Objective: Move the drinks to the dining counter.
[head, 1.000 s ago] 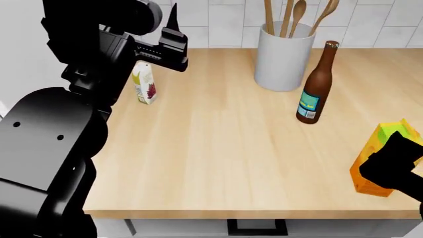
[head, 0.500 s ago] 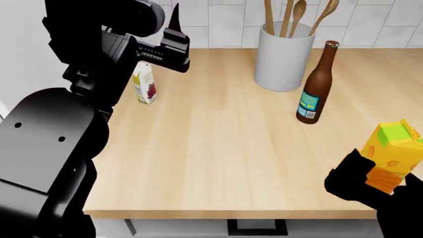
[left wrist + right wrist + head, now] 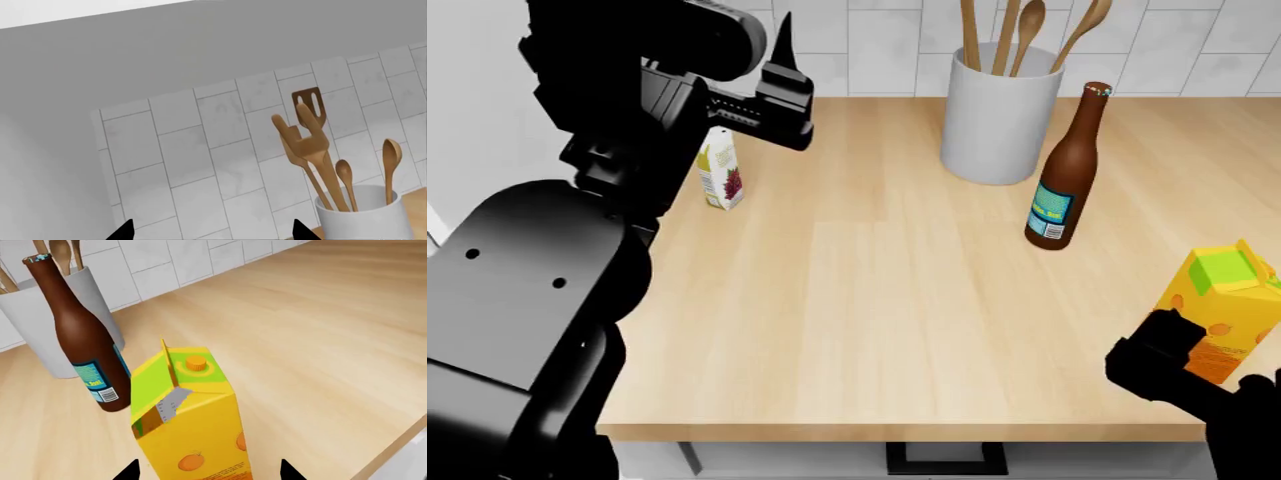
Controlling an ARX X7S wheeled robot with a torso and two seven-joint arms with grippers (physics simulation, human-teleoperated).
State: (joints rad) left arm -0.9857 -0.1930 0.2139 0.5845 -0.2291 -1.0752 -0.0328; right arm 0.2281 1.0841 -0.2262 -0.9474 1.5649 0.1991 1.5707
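Your juice carton (image 3: 1222, 312) stands upright on the wood countertop (image 3: 894, 300), long axis vertical, gable ridge and orange cap on top; it sits near the front edge, well to the front-right of the crock (image 3: 1001, 118). Your right gripper (image 3: 209, 471) has its two fingertips spread to either side of the carton's lower body; you cannot tell whether they touch it. The bottle (image 3: 1065, 170) stands upright just in front of and right of the crock, neck pointing up, blue label facing forward. The small carton (image 3: 719, 168) stands upright well left of the crock, partly behind your left arm. The crock holds wooden spoons (image 3: 313, 145) and a slotted spatula, handles down, heads fanning upward. Your left gripper (image 3: 210, 231) hangs above the countertop left of the crock, fingertips apart with nothing between them.
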